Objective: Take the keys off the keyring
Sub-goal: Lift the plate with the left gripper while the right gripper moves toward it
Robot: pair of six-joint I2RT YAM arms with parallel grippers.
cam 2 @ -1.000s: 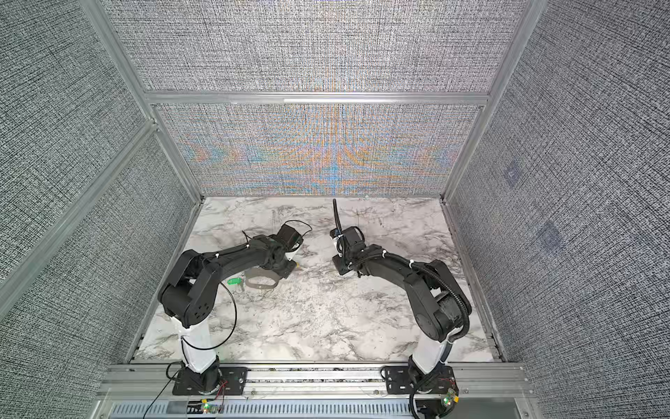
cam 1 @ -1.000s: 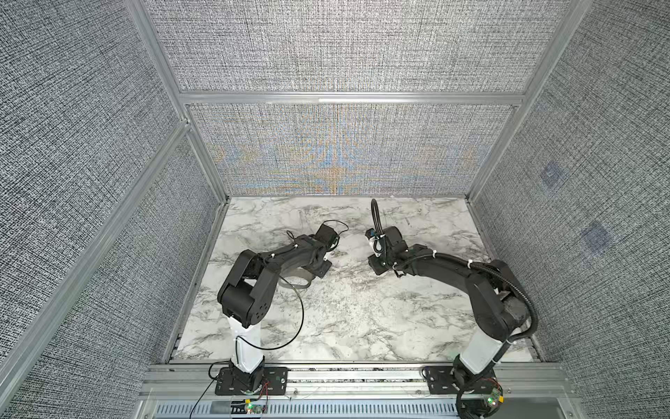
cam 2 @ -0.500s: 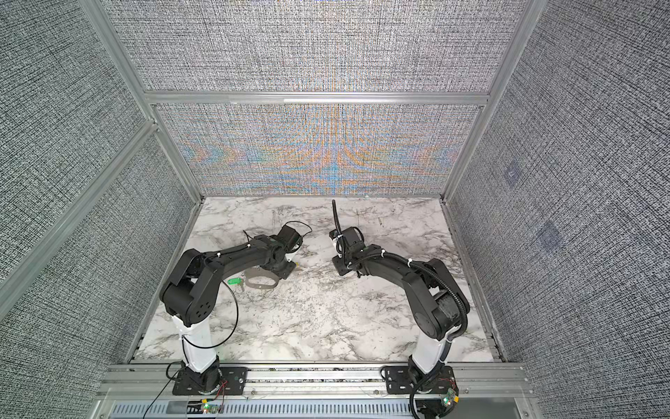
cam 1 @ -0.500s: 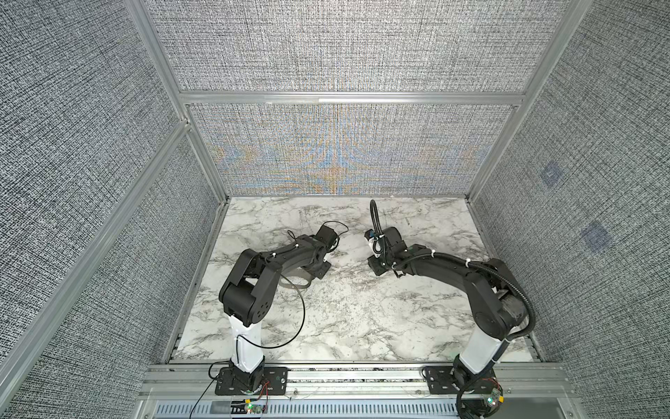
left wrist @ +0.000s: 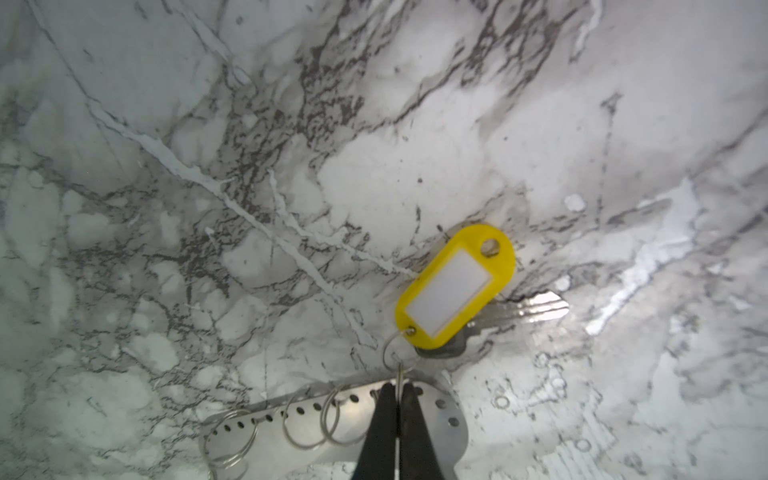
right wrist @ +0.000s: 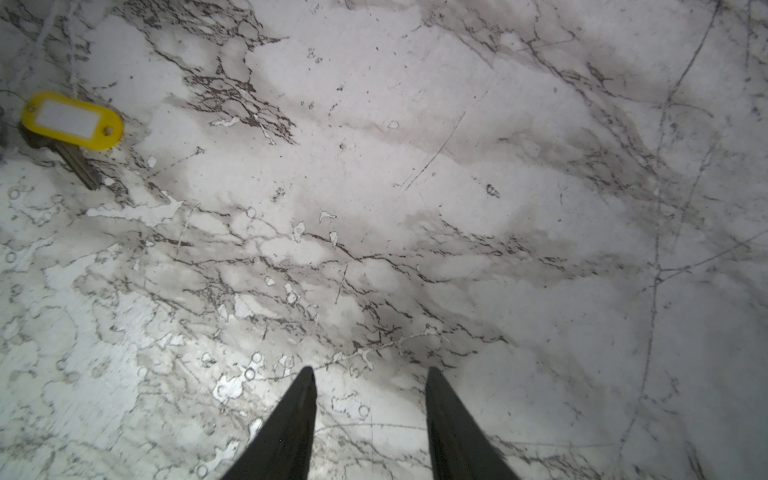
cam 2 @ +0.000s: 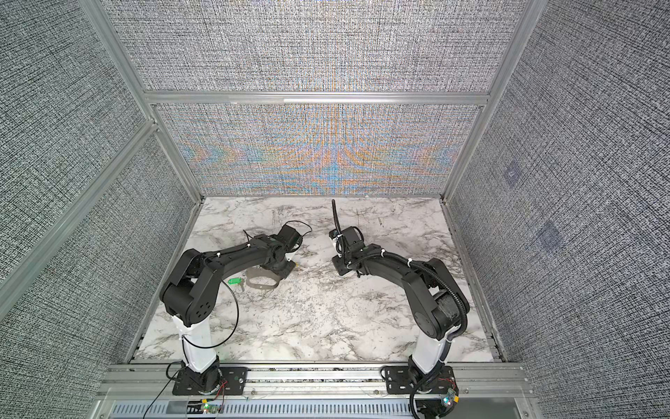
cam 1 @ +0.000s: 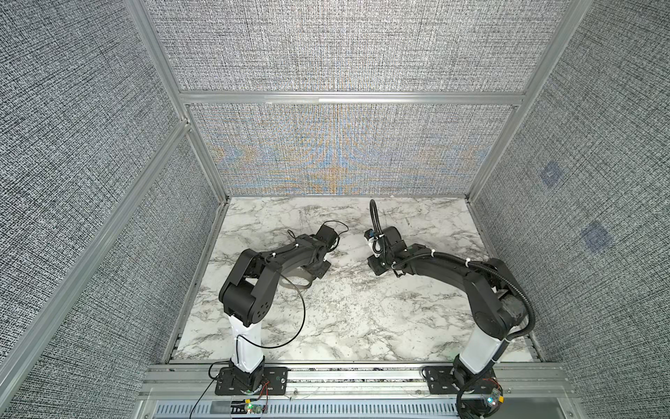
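Note:
The keyring (left wrist: 299,419), a flat grey metal plate with a row of holes and several wire loops, lies on the marble. My left gripper (left wrist: 399,388) is over its end, shut on a thin split ring that stands upright between the fingertips. That ring links to the yellow-tagged key (left wrist: 455,286), which lies flat just beyond the plate, its blade (left wrist: 528,309) sticking out from under the tag. In a top view the green-tagged key (cam 2: 234,280) lies beside the keyring (cam 2: 261,283), next to the left arm. My right gripper (right wrist: 370,374) is open and empty over bare marble, with the yellow-tagged key (right wrist: 72,120) well off to its side.
The marble tabletop (cam 1: 362,319) is walled by grey fabric panels in an aluminium frame. The left arm's black cable (cam 1: 301,315) loops over the table near its base. In both top views the two grippers (cam 1: 321,270) (cam 1: 375,266) face each other a short way apart.

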